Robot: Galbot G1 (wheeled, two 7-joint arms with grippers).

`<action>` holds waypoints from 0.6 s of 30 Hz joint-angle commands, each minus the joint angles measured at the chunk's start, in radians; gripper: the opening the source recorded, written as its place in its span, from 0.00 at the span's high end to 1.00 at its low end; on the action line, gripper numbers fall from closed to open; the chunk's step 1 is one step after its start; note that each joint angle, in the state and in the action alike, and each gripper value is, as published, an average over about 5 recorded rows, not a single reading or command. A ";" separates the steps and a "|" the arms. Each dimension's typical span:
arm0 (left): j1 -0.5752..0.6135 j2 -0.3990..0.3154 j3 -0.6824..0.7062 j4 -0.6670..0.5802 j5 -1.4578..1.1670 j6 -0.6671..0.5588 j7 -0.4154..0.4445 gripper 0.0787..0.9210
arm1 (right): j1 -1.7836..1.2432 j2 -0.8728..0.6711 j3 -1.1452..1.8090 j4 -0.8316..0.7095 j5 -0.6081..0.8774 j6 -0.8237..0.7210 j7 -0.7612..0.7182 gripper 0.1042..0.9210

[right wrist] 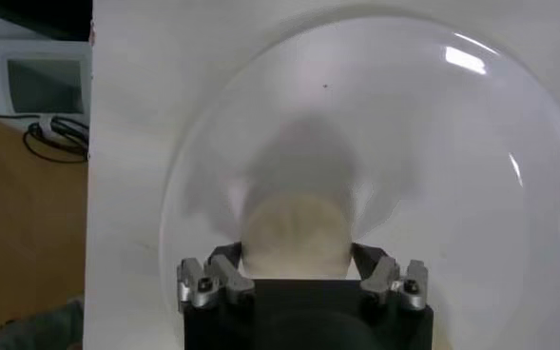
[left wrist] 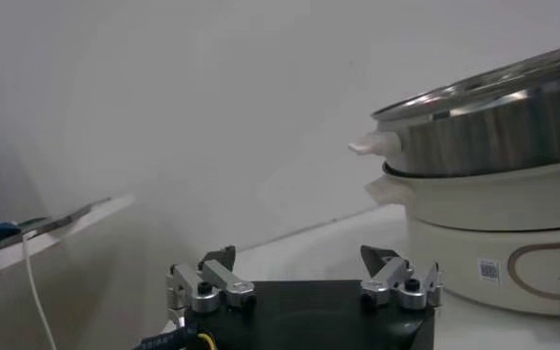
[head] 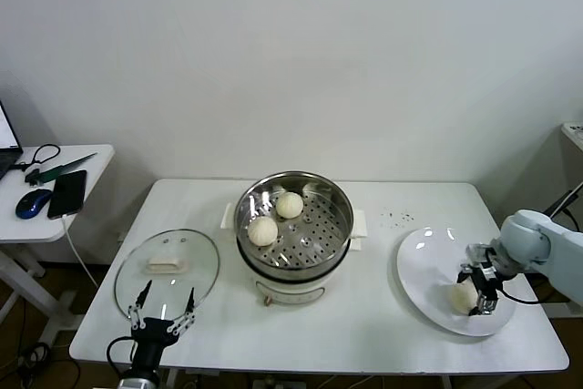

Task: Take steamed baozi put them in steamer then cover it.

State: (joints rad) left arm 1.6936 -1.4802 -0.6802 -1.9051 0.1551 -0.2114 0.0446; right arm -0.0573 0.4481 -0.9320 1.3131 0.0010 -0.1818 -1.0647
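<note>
Two steamed baozi (head: 290, 205) (head: 262, 230) lie in the shiny steamer (head: 342, 207) at the table's middle. A third baozi (head: 463, 295) rests on the white plate (head: 428, 271) at the right. My right gripper (head: 477, 292) reaches down onto the plate, and its fingers are open on both sides of this bun. In the right wrist view the cream baozi (right wrist: 294, 228) fills the gap of the gripper (right wrist: 296, 255) above the plate (right wrist: 432, 143). My left gripper (head: 162, 313) stays open near the front left edge, empty, also shown in its wrist view (left wrist: 300, 262) beside the steamer (left wrist: 489, 133).
The glass lid (head: 167, 271) with its white handle lies flat left of the steamer, just beyond my left gripper. A side table (head: 55, 198) with a phone and a mouse stands at the far left. A wall rises behind the table.
</note>
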 commanded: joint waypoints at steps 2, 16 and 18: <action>0.002 -0.001 0.000 0.002 0.000 -0.002 0.000 0.12 | 0.038 0.001 -0.023 0.002 0.003 0.015 -0.002 0.26; 0.007 -0.003 0.009 0.001 0.004 0.002 0.000 0.12 | 0.846 0.275 -0.542 0.037 -0.073 0.453 -0.068 0.27; 0.011 -0.004 0.009 0.002 0.005 0.001 0.000 0.12 | 0.912 0.332 -0.578 0.045 -0.046 0.495 -0.071 0.27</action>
State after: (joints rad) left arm 1.6972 -1.4813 -0.6731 -1.9030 0.1573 -0.2093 0.0441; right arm 0.3925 0.5775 -1.2311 1.3395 -0.0425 0.0736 -1.1077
